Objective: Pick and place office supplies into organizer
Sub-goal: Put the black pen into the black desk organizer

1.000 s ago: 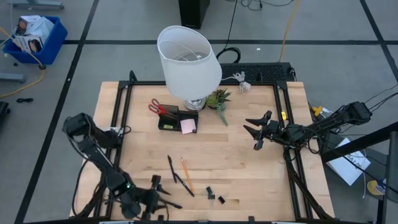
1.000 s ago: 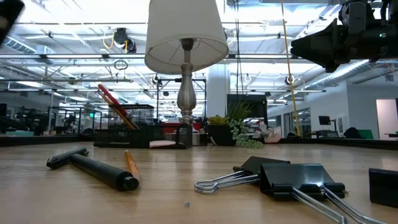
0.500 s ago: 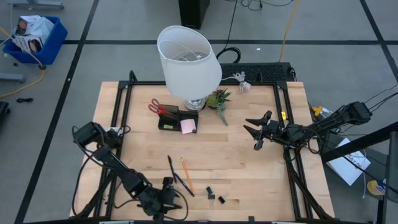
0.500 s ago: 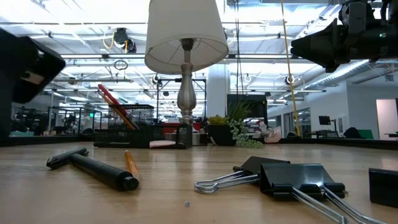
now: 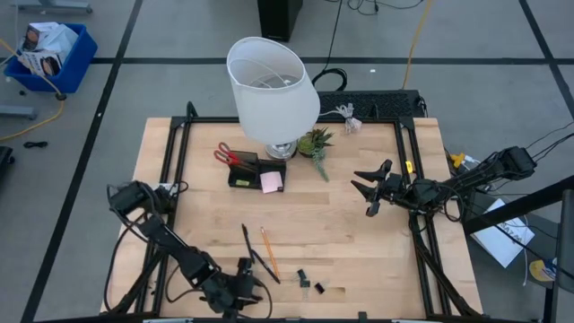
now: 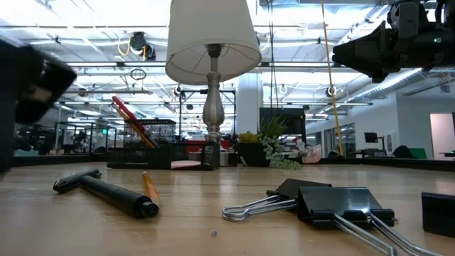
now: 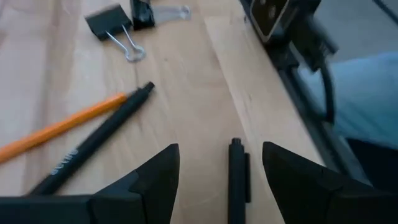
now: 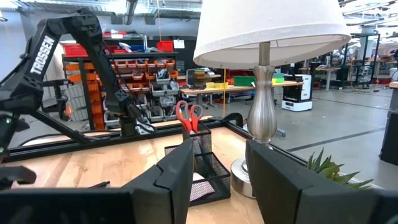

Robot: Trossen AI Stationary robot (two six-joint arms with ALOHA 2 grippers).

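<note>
My left gripper hangs open low over the table's near edge. In the left wrist view its fingers stand on either side of a black pen lying on the wood, without touching it. A second black pen and an orange pencil lie just beyond, with black binder clips farther off. The black organizer stands by the lamp's base with red-handled scissors in it and a pink sticky-note pad at its right end. My right gripper waits open above the table's right side.
A big white-shaded lamp and a small green plant stand at the far middle, beside the organizer. A black frame rail runs along the near edge, close to my left gripper. Bare wood lies between the pens and the organizer.
My left gripper has swung toward the table's right along the near edge and come down, ending over the pen by that edge. Most of the move came early in the second; lately it has hardly shifted. Pens, pencil and clips lie as before.
</note>
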